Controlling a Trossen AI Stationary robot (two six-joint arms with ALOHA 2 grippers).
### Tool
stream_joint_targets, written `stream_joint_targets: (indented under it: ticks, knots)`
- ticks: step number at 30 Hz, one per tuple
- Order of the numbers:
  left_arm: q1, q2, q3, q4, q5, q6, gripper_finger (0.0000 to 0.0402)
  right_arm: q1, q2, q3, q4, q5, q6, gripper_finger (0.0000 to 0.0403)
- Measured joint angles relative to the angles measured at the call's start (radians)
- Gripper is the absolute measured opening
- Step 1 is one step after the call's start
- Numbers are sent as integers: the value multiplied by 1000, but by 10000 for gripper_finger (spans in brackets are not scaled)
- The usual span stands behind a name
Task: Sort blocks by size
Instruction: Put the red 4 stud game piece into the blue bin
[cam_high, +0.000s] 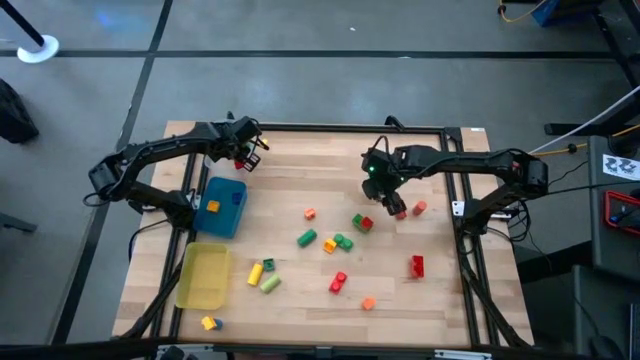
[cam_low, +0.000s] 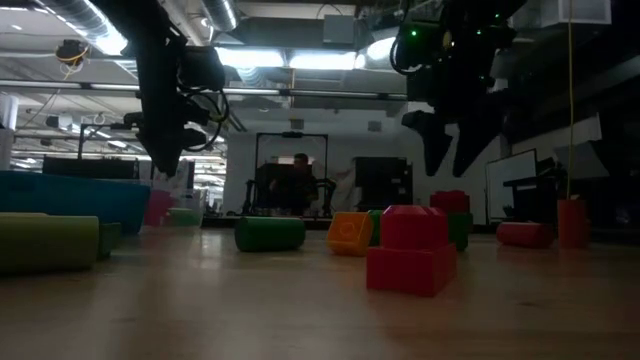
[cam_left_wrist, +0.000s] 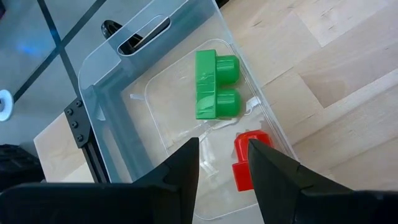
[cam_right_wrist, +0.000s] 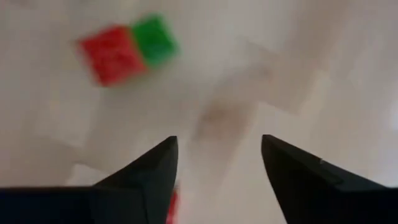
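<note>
1. Two hands work: left hand (cam_left_wrist: 221, 163), spread and empty, hangs over the clear tray (cam_left_wrist: 106, 118) holding a green brick (cam_left_wrist: 214, 84) and red block (cam_left_wrist: 247, 163).
2. Right hand (cam_high: 392, 205), spread, hovers near the red-green block (cam_high: 362, 223); next comes lowering and pinching, probably.

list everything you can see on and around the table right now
clear plastic tray: one, far left of the table, holding a green two-stud brick and a red studded brick
blue plastic tray: one, left side, small orange piece inside
yellow plastic tray: one, near left
loose toy blocks: about a dozen, red, green, yellow, orange, scattered mid-table
wooden table: one, light wood
person: one, room behind
left gripper: jaws open, above the clear tray
right gripper: jaws open, above blocks at right
</note>
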Motion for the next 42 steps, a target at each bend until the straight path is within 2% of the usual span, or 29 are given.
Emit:
stream_joint_targets:
  ticks: [4,19,28,38,42]
  knots:
    - [0,0,0,0,0,0,122,8,6,0,17,-101,-67,252]
    - [0,0,0,0,0,0,122,149,117,0,32,-113,-87,255]
    - [0,0,0,0,0,0,122,180,194,0,37,-78,-90,254]
    - [0,0,0,0,0,0,122,178,202,0,28,-58,-89,183]
    - [0,0,0,0,0,0,122,177,202,0,25,-45,-87,169]
